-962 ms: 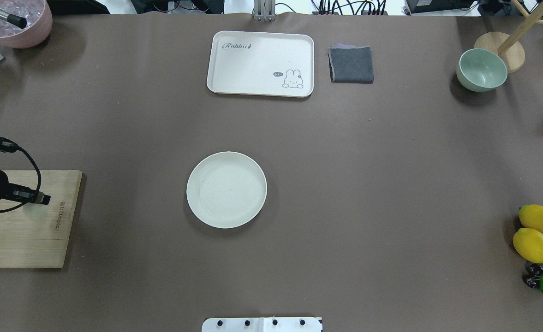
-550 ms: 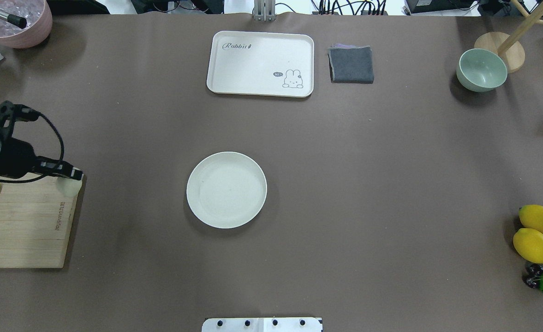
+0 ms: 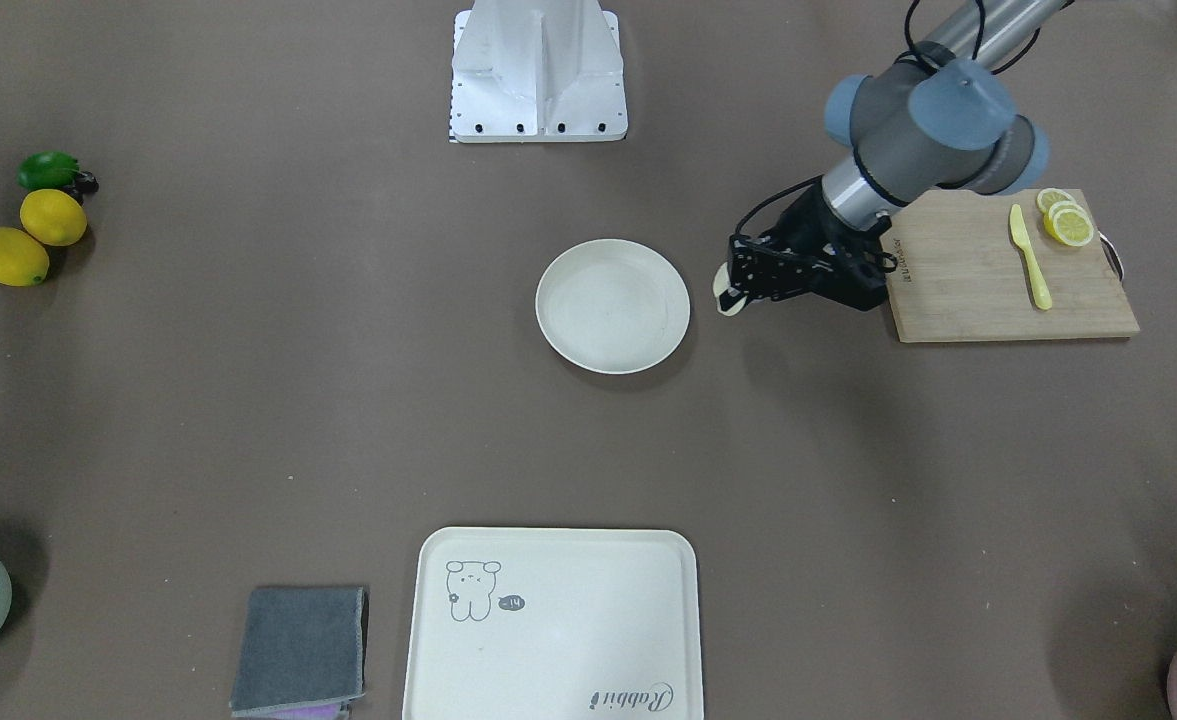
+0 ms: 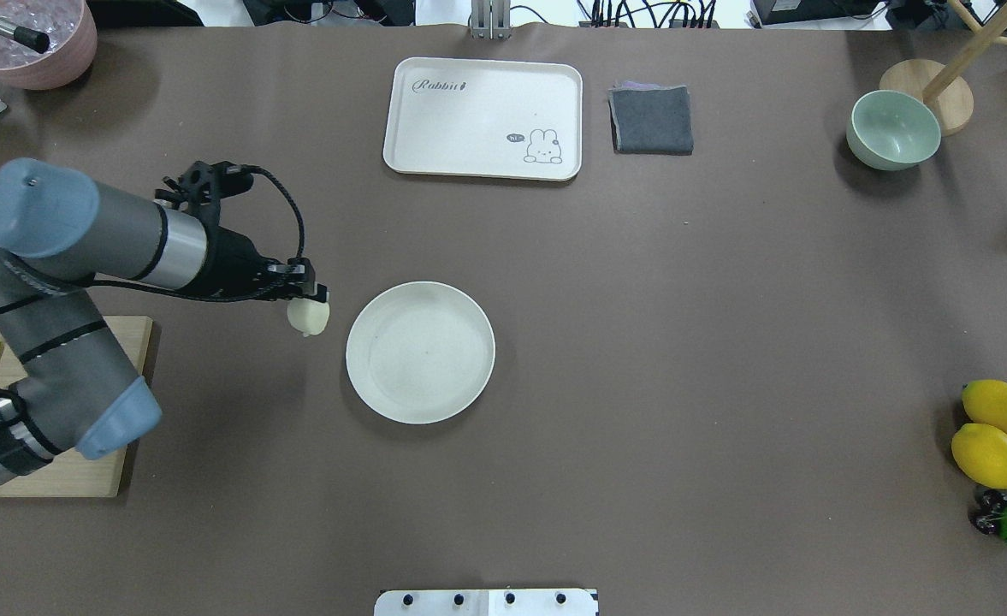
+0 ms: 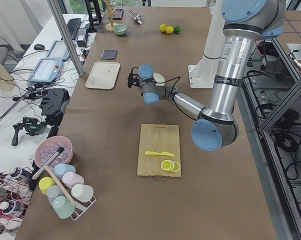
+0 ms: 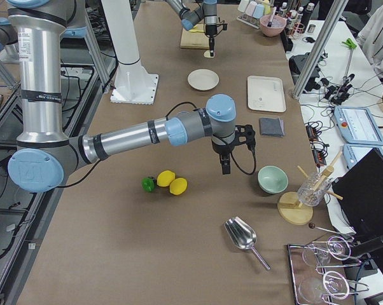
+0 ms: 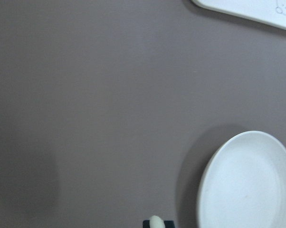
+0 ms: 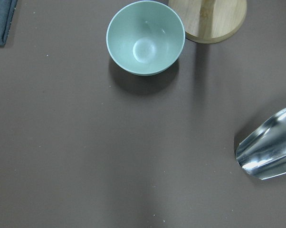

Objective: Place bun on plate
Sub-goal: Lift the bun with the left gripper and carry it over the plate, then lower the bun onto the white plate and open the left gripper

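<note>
The bun [image 4: 308,316] is a small pale cream lump hanging just above the brown table, a short way left of the plate [image 4: 420,352]. My left gripper [image 4: 310,301] is shut on the bun from above. In the front-facing view the bun [image 3: 727,298] sits just right of the round cream-white plate [image 3: 613,305], which holds nothing. The left wrist view shows the bun's tip [image 7: 156,222] at the bottom edge and the plate [image 7: 247,185] at lower right. My right gripper [image 6: 225,166] hovers near the green bowl; whether it is open or shut I cannot tell.
A wooden cutting board [image 3: 958,290] with a yellow knife [image 3: 1028,255] and lemon slices [image 3: 1066,220] lies behind the left arm. The rabbit tray [image 4: 483,118], grey cloth [image 4: 652,120], green bowl [image 4: 893,130], two lemons [image 4: 989,432] and a metal scoop [image 8: 269,149] stand farther off.
My left arm has swung right from over the cutting board to beside the plate, carrying the bun with it. The plate has not moved.
</note>
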Robot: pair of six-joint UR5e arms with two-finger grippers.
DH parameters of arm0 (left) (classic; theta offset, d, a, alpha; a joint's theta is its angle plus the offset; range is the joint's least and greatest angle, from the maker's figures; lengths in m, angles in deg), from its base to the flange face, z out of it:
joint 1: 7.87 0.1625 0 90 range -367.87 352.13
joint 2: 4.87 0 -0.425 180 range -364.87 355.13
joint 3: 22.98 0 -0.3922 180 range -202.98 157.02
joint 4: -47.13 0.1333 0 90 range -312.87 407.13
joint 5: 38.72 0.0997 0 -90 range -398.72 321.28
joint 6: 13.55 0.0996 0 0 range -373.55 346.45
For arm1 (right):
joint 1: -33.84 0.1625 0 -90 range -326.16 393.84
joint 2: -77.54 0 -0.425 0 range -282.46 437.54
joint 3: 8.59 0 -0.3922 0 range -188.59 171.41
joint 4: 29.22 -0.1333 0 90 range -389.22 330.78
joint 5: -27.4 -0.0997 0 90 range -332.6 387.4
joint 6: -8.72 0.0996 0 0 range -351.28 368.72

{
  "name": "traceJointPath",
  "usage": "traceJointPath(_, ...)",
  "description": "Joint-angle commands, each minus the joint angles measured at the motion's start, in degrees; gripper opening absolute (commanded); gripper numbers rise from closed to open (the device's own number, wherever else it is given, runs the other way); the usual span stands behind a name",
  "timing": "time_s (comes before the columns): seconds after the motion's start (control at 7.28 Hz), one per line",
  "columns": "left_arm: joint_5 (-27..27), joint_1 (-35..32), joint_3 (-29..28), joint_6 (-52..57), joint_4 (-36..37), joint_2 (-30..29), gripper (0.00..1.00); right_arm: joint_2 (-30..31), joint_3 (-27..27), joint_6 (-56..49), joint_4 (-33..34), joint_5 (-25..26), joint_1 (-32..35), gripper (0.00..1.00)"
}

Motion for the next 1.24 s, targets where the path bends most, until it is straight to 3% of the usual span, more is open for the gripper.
traceJointPath(0.0, 10.07, 6.79, -7.38, -5.43, 0.13, -9.43, 0.07, 2.36, -0.03, -0.06, -0.11, 0.04, 0.27, 1.0)
traceJointPath(0.14, 12.89, 8.64, -9.34, -5.45, 0.05, -11.12, 0.07, 3.41, 0.06, -0.06, -0.11, 0.05, 0.36, 1.0)
traceJointPath(0.27, 13.53, 9.44, -9.36, -5.45, 0.05, -11.05, 0.17, 4.47, -0.11, -0.06, -0.2, 0.13, 0.36, 1.0)
traceJointPath(0.41, 13.62, 9.88, -9.45, -5.36, -0.13, -10.62, 0.51, 4.74, -0.12, -0.06, -0.29, 0.13, 0.36, 1.0)
traceJointPath(0.55, 14.93, 10.24, -9.27, -5.36, -0.22, -10.44, 0.78, 4.83, -0.12, -0.06, -0.29, 0.13, 0.36, 1.0)
traceJointPath(0.69, 15.2, 10.59, -8.92, -5.36, -0.22, -10.44, 0.92, 5.09, -0.12, -0.06, -0.29, 0.13, 0.36, 1.0)
traceJointPath(0.82, 15.12, 10.51, -8.22, -5.36, -0.22, -10.44, 0.97, 5.27, -0.12, -0.06, -0.29, 0.13, 0.36, 1.0)
traceJointPath(1.1, 15.03, 9.89, -6.46, -5.36, -0.04, -10.26, 0.97, 5.62, -0.12, -0.06, -0.29, 0.13, 0.36, 1.0)
